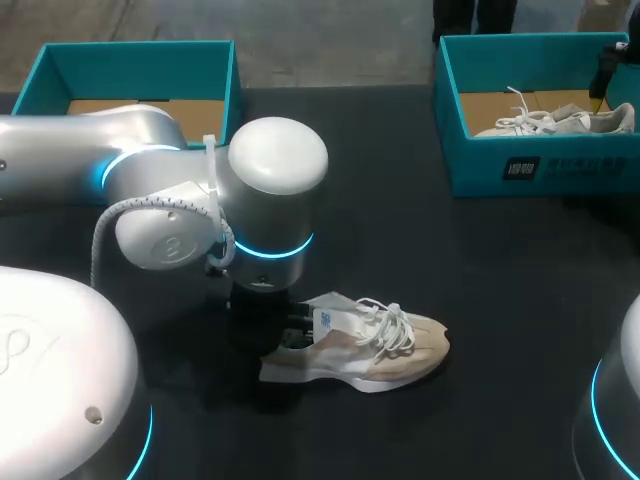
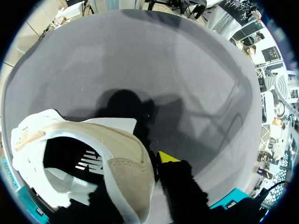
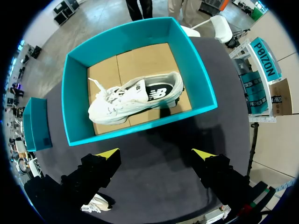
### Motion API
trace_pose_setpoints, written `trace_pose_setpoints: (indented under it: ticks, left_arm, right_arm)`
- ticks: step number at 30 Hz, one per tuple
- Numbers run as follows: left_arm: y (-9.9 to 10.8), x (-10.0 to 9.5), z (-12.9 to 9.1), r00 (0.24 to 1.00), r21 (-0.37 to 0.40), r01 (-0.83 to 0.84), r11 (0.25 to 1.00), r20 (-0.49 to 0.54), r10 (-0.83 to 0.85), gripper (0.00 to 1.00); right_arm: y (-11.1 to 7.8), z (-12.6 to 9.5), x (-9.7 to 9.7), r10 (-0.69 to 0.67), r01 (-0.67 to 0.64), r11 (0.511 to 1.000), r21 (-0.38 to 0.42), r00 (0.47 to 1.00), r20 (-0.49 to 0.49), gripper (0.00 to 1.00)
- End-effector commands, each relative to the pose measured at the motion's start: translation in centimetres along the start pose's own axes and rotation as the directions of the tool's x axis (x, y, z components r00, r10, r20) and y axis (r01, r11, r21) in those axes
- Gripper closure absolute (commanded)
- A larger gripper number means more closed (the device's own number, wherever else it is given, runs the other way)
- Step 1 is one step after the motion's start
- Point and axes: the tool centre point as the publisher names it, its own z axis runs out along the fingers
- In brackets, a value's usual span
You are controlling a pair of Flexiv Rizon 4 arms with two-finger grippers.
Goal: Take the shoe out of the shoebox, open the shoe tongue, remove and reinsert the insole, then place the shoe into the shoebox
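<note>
1. Head view, placement. The beige shoe [image 1: 355,345] rests on its sole on the table [image 1: 480,260], near the middle of the front edge, with its toe toward the right edge. The left arm [image 1: 180,190] stands over the heel and its dark gripper shows at the shoe's opening. Lying in the open, the shoe is probably set for the tongue and insole steps. The left shoebox [image 1: 135,75], at the rear left corner, shows only its cardboard floor. The right shoebox [image 1: 530,165], at the rear right corner, holds a white shoe [image 1: 555,120].
2. Head view, appearance. The beige shoe has a tan upper, loose white laces, a thick white sole and a raised tongue with a label.
3. Left wrist view, hold. The left gripper [image 2: 138,179] appears clenched on the collar wall at the heel. One yellow-tipped finger [image 2: 167,157] presses the outside, and the other reaches inside the opening. This grip is judged to anchor the shoe.
4. Left wrist view, appearance. A dark insole [image 2: 70,156] with white print sits inside the shoe, and the lining is white.
5. Right wrist view. The right gripper [image 3: 154,154] is released and holds nothing. Its fingers are spread wide above the table, just before the right shoebox. It is judged to be parked clear of the work.
</note>
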Motion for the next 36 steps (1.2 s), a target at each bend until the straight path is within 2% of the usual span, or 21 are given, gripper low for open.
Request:
trace_pose_setpoints:
  ticks: [1,3,4,14,18,23,27,36]
  left_arm:
    - [-0.4,0.7,-0.3,1.000,-0.009,0.000,1.000,0.029,0.001,0.38]
    - [-0.5,0.8,-0.6,0.999,-0.017,-0.009,1.000,0.040,0.010,0.10]
    - [-0.6,0.9,-0.9,0.999,-0.026,-0.016,1.000,0.041,0.017,0.00]
    - [-1.5,2.3,-5.1,0.990,-0.071,-0.017,0.997,0.137,0.027,0.00]
    - [-1.6,3.4,-7.0,0.981,-0.059,-0.004,0.998,0.196,0.016,0.00]
    - [-2.1,4.5,-8.6,0.970,-0.005,0.005,1.000,0.242,-0.004,0.00]
    - [-2.9,5.3,-9.9,0.964,-0.013,0.020,1.000,0.266,-0.016,0.00]
    - [-4.0,6.8,-11.7,0.947,0.034,0.046,0.998,0.316,-0.055,0.00]
  right_arm:
    - [-0.1,0.0,0.0,0.002,-0.002,1.000,-0.002,1.000,-0.001,0.00]
    - [-0.1,0.0,0.0,0.002,-0.002,1.000,-0.002,1.000,-0.001,0.00]
    - [-0.1,0.0,0.0,0.002,-0.002,1.000,-0.002,1.000,-0.001,0.00]
    - [-0.1,0.0,0.0,0.002,-0.002,1.000,-0.002,1.000,-0.001,0.00]
    - [-0.1,0.0,0.0,0.002,-0.002,1.000,-0.002,1.000,-0.001,0.00]
    - [-0.1,0.0,0.0,0.002,-0.002,1.000,-0.002,1.000,-0.001,0.00]
    - [-0.1,0.0,0.0,0.002,-0.002,1.000,-0.002,1.000,-0.001,0.00]
    - [-0.1,0.0,0.0,0.002,-0.002,1.000,-0.002,1.000,-0.001,0.00]
